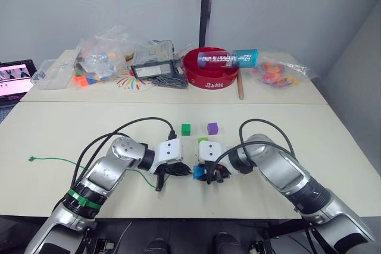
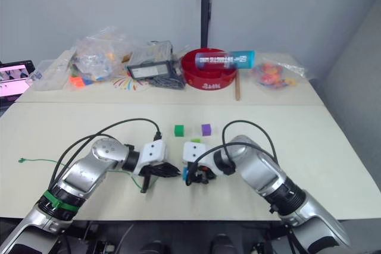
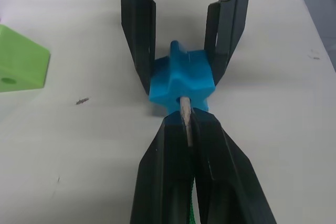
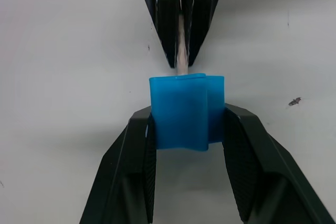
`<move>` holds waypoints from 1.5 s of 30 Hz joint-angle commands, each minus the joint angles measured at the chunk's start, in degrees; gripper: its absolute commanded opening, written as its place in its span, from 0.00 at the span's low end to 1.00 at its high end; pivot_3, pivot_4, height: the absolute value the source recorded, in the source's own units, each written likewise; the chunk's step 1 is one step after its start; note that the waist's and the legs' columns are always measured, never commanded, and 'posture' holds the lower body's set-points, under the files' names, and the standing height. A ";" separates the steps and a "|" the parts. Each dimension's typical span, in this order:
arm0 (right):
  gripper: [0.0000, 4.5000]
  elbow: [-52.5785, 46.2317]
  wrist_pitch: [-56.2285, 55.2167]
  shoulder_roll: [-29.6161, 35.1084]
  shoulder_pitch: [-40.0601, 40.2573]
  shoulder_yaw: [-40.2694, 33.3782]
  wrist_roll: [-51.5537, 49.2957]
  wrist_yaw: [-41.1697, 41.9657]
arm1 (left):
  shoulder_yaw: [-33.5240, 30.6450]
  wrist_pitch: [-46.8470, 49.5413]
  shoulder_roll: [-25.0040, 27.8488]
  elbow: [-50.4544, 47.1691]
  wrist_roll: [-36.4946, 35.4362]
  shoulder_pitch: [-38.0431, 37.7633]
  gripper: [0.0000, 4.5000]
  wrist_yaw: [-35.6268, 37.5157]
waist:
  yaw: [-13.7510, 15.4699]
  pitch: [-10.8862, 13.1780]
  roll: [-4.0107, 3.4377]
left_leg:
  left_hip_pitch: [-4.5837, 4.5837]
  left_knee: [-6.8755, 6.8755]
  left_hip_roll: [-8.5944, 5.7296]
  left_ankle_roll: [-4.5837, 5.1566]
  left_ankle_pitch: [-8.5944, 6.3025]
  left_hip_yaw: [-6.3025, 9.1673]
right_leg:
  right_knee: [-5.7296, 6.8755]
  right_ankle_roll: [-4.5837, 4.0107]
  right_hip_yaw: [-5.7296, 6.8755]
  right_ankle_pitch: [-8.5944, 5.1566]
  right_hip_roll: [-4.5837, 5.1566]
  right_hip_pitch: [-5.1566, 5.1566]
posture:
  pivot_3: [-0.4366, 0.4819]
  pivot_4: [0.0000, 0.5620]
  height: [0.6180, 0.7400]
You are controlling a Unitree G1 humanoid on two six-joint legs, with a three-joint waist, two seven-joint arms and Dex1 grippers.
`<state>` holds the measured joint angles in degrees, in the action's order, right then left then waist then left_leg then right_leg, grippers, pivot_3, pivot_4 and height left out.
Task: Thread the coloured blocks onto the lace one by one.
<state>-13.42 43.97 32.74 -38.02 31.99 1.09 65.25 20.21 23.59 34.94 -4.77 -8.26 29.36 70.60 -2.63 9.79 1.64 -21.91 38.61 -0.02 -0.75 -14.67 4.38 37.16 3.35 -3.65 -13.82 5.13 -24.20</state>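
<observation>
Step in hand: threading the blue block point(image 3: 180, 81). The right gripper point(image 4: 186, 116) clamps it by two opposite sides, fingers closed only to the block's width, just above the table near the front edge. The left gripper point(image 3: 185, 129) is pinched shut on the lace's pale stiff tip point(image 3: 186, 116), whose point sits at or just inside the block's hole. Next move, by my judgement: keep the tip aligned and push it through, then regrip on the far side. The head view shows the lace point(image 1: 56, 160) trailing toward 9 o'clock, with the dark green block point(image 1: 186, 128) and a purple block point(image 1: 212, 128) at 12 o'clock of the grippers; the wrist views show tip-to-hole contact instead. A light green block point(image 3: 21, 61) lies near.
</observation>
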 commanded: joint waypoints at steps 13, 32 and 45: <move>0.29 -0.27 0.95 -0.64 -0.10 1.74 -0.16 -0.96 | -7.17 0.54 2.73 -1.73 -8.44 -1.07 0.51 3.59 | -0.18 0.00 0.00 | 0.04 0.02 0.02 0.00 0.00 0.00 | 0.00 0.00 0.00 0.00 -0.01 0.01 | 0.48 0.27 0.92; 0.29 -0.49 0.99 -0.28 -0.59 1.61 -0.50 -1.00 | -6.35 -4.72 2.39 6.39 -4.92 -6.91 0.39 0.20 | -0.01 0.00 0.00 | 0.04 0.02 0.03 0.00 0.00 -0.01 | -0.01 0.00 0.00 0.00 0.00 0.02 | 0.48 0.27 0.92; 0.29 -0.79 1.28 -0.09 -0.37 1.56 -0.59 -1.20 | -7.00 -8.13 0.43 7.64 -5.65 -6.01 0.01 0.51 | 0.03 0.00 0.00 | 0.03 0.02 0.02 0.00 0.00 -0.01 | -0.01 0.00 0.00 0.00 0.00 0.02 | 0.48 0.27 0.92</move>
<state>-13.59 44.45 32.41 -38.49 32.76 0.84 64.03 13.31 15.71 35.69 4.54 -13.53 22.50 70.95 -2.60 9.79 1.63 -21.87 38.64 0.00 -0.74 -14.67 4.37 37.15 3.35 -3.65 -13.82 5.13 -24.17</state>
